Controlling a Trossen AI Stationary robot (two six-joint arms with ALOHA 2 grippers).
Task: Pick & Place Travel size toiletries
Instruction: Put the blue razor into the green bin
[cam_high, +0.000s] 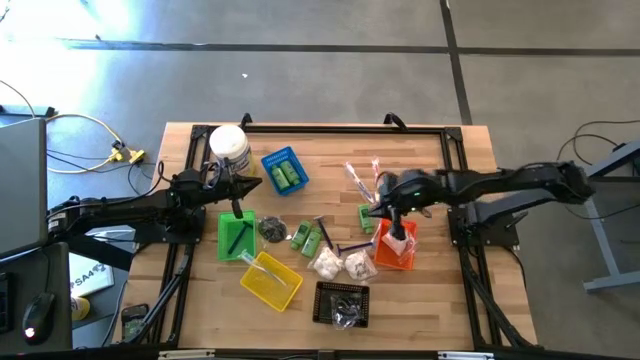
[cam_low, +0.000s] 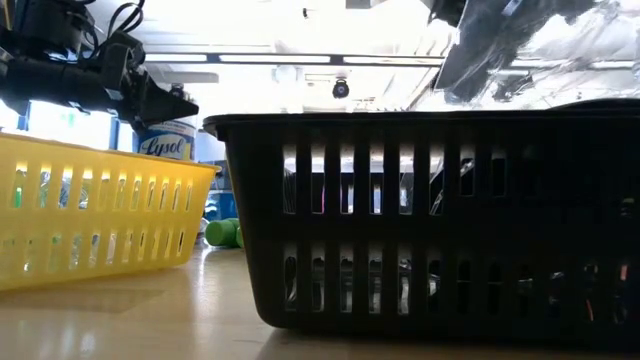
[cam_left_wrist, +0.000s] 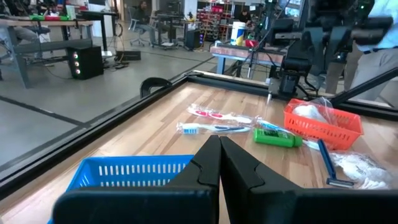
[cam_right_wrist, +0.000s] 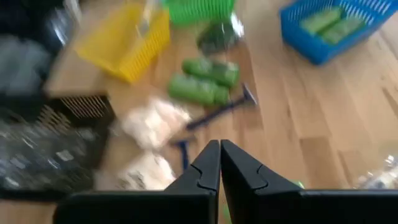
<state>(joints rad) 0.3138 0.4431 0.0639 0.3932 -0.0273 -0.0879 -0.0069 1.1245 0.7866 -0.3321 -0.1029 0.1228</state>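
Note:
The travel size toiletries are spread over the table: green bottles (cam_high: 310, 238) and one more (cam_high: 366, 218), white packets (cam_high: 340, 264), clear-wrapped toothbrushes (cam_high: 358, 178), two blue razors (cam_high: 345, 248) and a grey bit (cam_high: 271, 230). More green bottles lie in the blue basket (cam_high: 284, 172), and a black comb in the green basket (cam_high: 236, 235). My right gripper (cam_high: 385, 207) hangs shut and empty above the table beside the orange basket (cam_high: 395, 250), slanting down toward the green bottles (cam_right_wrist: 202, 81). My left gripper (cam_high: 250, 183) waits shut and level near the blue basket (cam_left_wrist: 130, 171).
A yellow basket (cam_high: 270, 280) and a black basket (cam_high: 342, 303) stand near the front edge. The white Lysol jar (cam_high: 229, 148) stands at the far left. A black frame (cam_high: 340, 128) runs along the far edge. Bare wood lies at the far middle and right.

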